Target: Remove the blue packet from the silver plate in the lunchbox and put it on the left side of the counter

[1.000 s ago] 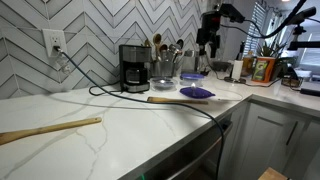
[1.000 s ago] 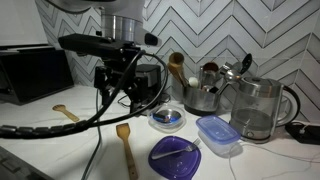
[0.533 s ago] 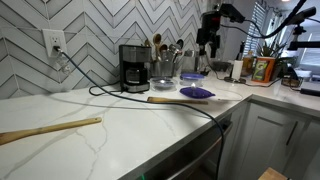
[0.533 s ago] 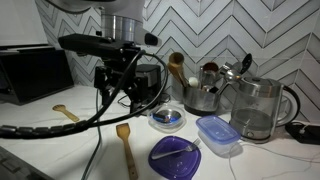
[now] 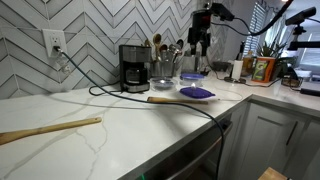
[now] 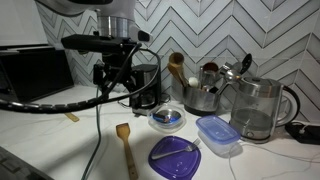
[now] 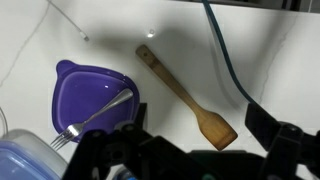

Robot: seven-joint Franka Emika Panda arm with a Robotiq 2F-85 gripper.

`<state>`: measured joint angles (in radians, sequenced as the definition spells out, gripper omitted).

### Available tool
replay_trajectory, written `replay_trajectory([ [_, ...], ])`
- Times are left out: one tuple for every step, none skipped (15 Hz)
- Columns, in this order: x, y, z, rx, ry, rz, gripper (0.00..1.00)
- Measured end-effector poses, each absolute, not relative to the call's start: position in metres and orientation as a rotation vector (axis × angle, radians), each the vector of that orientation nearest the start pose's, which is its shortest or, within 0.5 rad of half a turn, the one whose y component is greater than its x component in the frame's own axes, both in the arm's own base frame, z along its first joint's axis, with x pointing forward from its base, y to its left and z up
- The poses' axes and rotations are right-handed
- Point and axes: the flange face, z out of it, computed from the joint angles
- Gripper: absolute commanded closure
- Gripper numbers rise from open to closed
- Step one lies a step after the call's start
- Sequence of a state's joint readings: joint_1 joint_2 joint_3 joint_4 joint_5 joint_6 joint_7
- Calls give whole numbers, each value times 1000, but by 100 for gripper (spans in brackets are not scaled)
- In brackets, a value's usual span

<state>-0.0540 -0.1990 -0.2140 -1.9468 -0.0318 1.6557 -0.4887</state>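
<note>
Hovering open and empty above the white marble surface [image 5: 120, 132], the end effector [image 6: 120, 92] hangs apart from the single blue packet [image 6: 168, 117], which lies in the one silver plate [image 6: 155, 121], with two spatulas [image 5: 52, 129] [image 5: 172, 100], one purple plate [image 6: 175, 158] and one kettle [image 6: 258, 108] nearby under a chevron-tiled wall [image 5: 100, 30].

On counter [image 5: 120, 130]: wooden spatula [image 7: 187, 95], purple plate [image 7: 90, 95]

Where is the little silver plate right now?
In an exterior view, the silver plate sits mid-counter, just behind the purple plate and left of the blue lunchbox.
</note>
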Motion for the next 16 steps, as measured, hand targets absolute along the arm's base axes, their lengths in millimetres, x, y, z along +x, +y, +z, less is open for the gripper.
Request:
replay_trajectory([
  [476, -130, 555, -3093, -395, 115, 0],
  [484, -121, 555, -3122, -430, 92, 0],
  [492, -114, 553, -3153, -457, 66, 0],
  [500, -108, 551, -3185, -486, 40, 0],
  [507, -103, 549, -3217, -510, 16, 0],
  [514, -98, 545, -3247, -537, -8, 0],
  [520, -93, 541, -3268, -563, -26, 0],
  [525, -87, 535, -3290, -594, -44, 0],
  [530, -81, 528, -3311, -621, -61, 0],
  [535, -75, 521, -3327, -651, -79, 0],
  [540, -69, 514, -3335, -685, -98, 0],
  [544, -64, 507, -3347, -712, -120, 0],
  [549, -61, 501, -3367, -725, -150, 0],
  [553, -58, 494, -3381, -734, -177, 0],
  [557, -56, 487, -3389, -738, -199, 0],
  [560, -54, 481, -3395, -742, -218, 0],
])
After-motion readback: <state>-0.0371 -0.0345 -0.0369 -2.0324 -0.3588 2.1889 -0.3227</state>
